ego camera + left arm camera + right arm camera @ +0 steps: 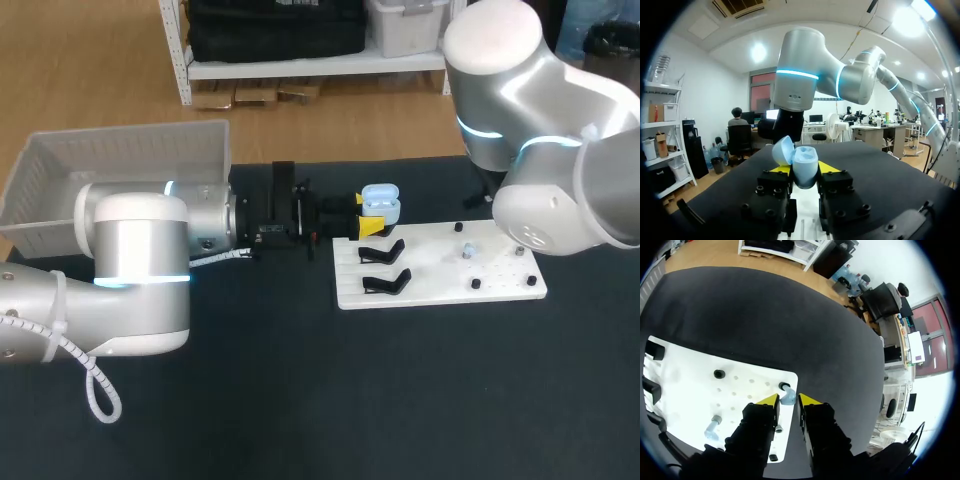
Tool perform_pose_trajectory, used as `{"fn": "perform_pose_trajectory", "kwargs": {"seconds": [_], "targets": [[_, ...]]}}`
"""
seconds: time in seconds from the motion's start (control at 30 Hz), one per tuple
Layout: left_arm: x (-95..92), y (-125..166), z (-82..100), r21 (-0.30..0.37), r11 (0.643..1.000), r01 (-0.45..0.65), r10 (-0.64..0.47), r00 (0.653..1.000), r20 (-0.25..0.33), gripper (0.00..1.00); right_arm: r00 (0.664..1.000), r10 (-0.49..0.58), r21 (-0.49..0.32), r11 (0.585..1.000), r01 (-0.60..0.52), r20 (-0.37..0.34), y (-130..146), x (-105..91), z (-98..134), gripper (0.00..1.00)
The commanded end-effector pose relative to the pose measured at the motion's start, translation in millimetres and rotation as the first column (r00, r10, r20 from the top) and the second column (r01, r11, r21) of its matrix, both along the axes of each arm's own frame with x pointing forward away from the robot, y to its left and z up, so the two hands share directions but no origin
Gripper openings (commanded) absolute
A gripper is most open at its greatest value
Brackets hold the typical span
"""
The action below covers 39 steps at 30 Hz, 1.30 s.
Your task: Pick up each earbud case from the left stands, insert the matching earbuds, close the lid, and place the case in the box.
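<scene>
Case [380,203]: lid open, clamped in the left hand [367,216], frame centre.
Box [120,150]: upper left, beside the counter [300,400].
Right hand [789,400]: over the white board [685,390]; blue earbud [787,398] held between its tips.

Pale blue case [380,203] [805,159], lid hinged open, held upright between the left gripper's [371,222] [805,173] yellow tips, just above the white board's [440,285] far left corner. Two black stands [383,250] [386,282] sit bare on the board's left part. One pale blue earbud [711,429] stands mid-board, another [788,399] is held between the right gripper's tips at the board's right edge beside a black peg; white slatted box [120,160] at the table's far left.
</scene>
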State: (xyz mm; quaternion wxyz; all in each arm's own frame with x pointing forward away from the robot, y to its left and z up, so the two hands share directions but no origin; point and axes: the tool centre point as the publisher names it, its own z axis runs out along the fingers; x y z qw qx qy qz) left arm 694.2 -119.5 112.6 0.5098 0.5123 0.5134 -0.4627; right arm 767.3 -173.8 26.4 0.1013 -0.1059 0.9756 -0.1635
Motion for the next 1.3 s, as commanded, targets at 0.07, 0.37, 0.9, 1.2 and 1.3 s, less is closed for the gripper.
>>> {"fn": "perform_pose_trajectory", "kwargs": {"seconds": [0.07, 0.37, 0.9, 1.2, 1.3], "targets": [[1.4, 0.1, -0.7, -0.001, 1.000, 0.003, -0.003, 1.000, 0.000, 0.00, 1.000, 0.003, 0.003, 1.000, -0.003, 0.008, -0.5, -3.4, -0.7, 0.21], [1.4, 0.1, -0.7, -0.001, 1.000, 0.003, -0.003, 1.000, 0.000, 0.00, 1.000, 0.005, 0.003, 1.000, -0.005, 0.005, -0.2, -2.7, -2.7, 0.00], [1.4, 0.1, -0.7, -0.001, 1.000, 0.003, -0.003, 1.000, 0.000, 0.00, 1.000, -0.009, 0.009, 1.000, 0.009, -0.003, 5.7, -13.0, 37.3, 0.00], [1.4, 0.1, -0.7, -0.001, 1.000, 0.003, -0.003, 1.000, 0.000, 0.00, 0.998, -0.058, 0.103, 0.993, 0.061, -0.027, 32.2, -54.1, 112.2, 0.00], [1.4, 0.1, -0.7, -0.001, 1.000, 0.003, -0.003, 1.000, 0.000, 0.00, 0.999, -0.033, 0.125, 0.991, 0.036, -0.030, 47.3, -71.7, 132.1, 0.00]]}}
